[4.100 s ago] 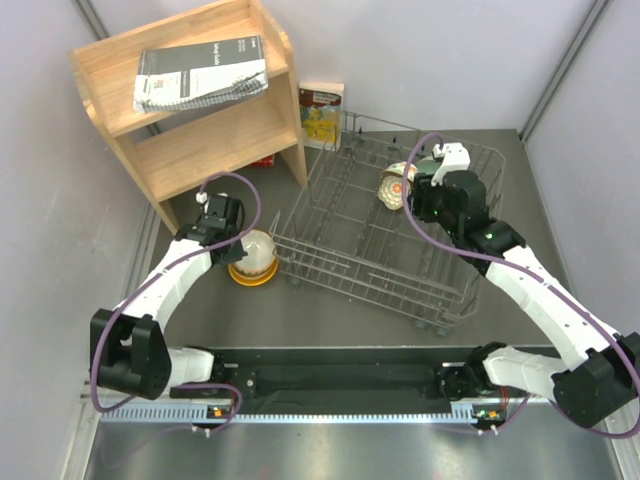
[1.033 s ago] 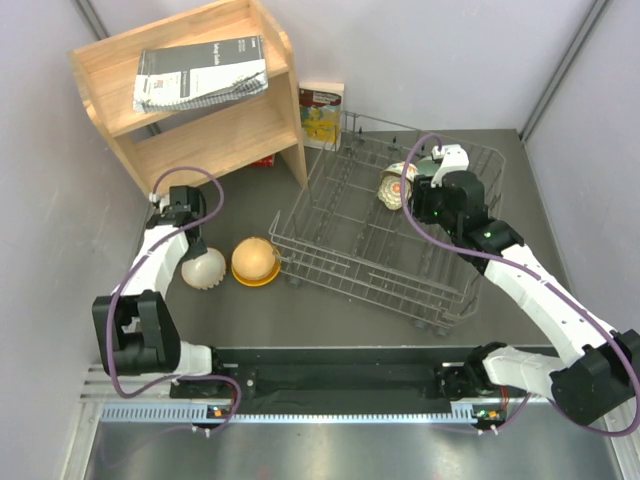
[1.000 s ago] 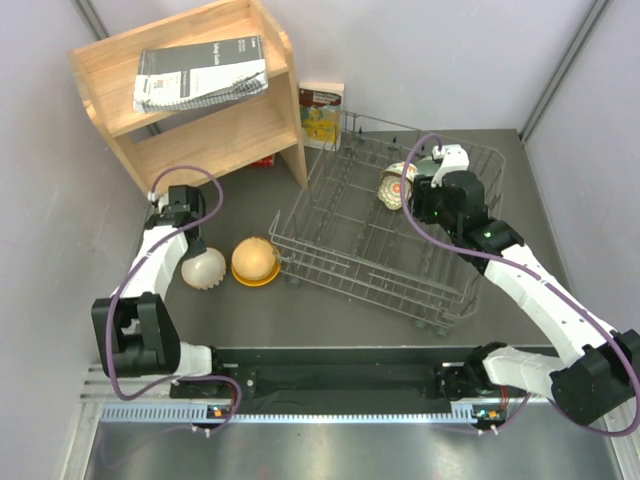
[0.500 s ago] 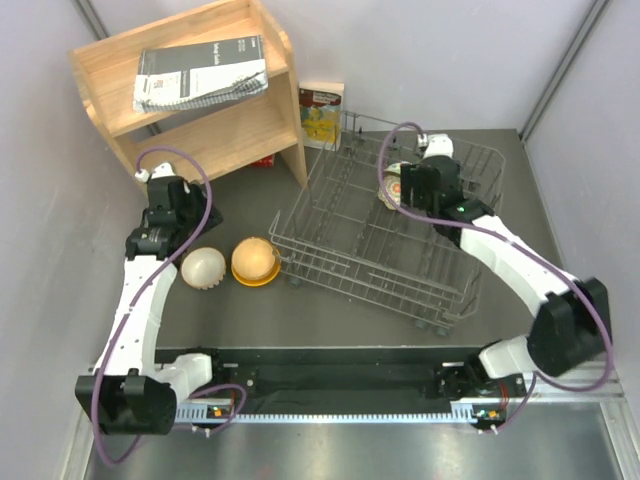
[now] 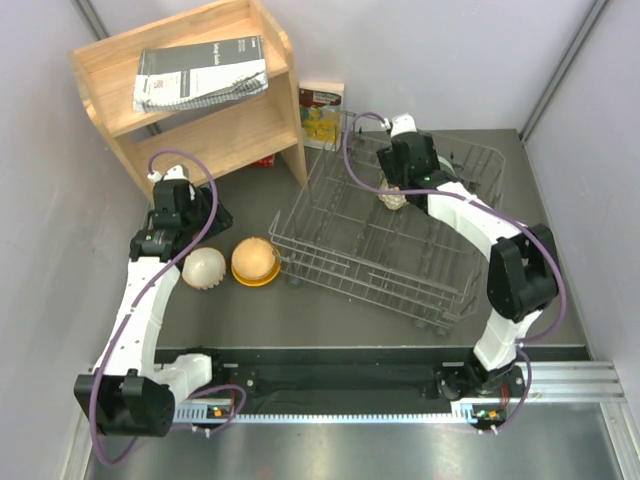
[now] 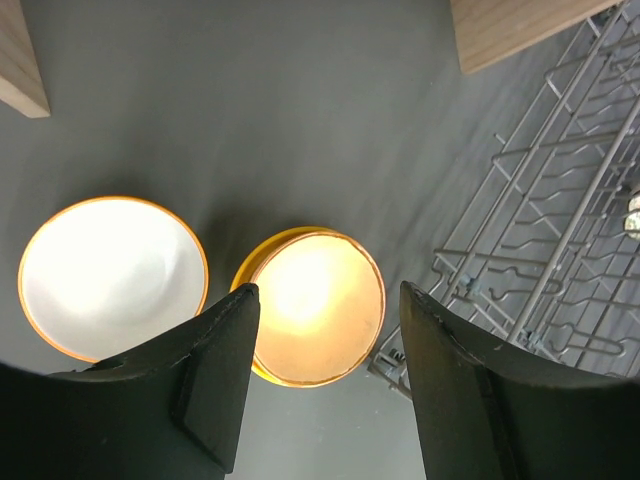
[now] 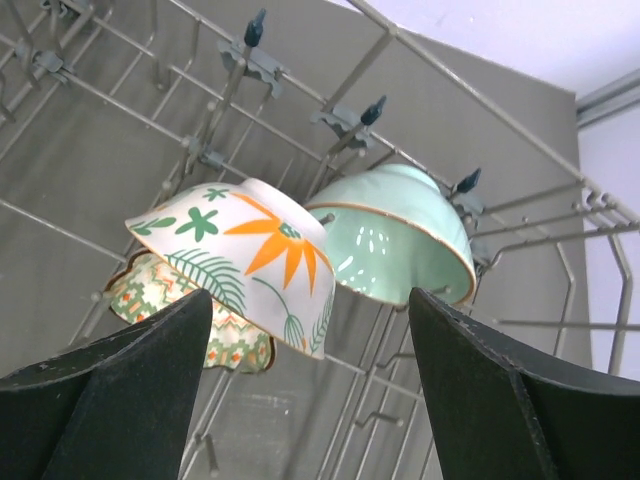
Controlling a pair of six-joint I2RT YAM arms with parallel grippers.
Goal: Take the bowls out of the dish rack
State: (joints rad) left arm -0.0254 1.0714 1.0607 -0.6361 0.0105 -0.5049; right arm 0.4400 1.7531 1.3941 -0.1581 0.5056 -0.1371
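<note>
Both arms (image 5: 140, 300) (image 5: 465, 215) extended: left fingers (image 6: 215, 380) spread above two bowls (image 6: 318, 305), right fingers (image 7: 110, 390) spread over dish rack (image 5: 380, 250).

The bowls (image 7: 400, 245) look glossy and glazed, the dish rack (image 5: 380, 255) grey metal wire, the shelf (image 5: 215, 130) pale wood

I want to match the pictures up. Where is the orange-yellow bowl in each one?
Top external: orange-yellow bowl on the table, just left of the dish rack.
Left wrist: orange-yellow bowl in the middle; dish rack at the right edge.
Right wrist: not in it; the dish rack fills the view.
Shared landmark: the dish rack.
</note>
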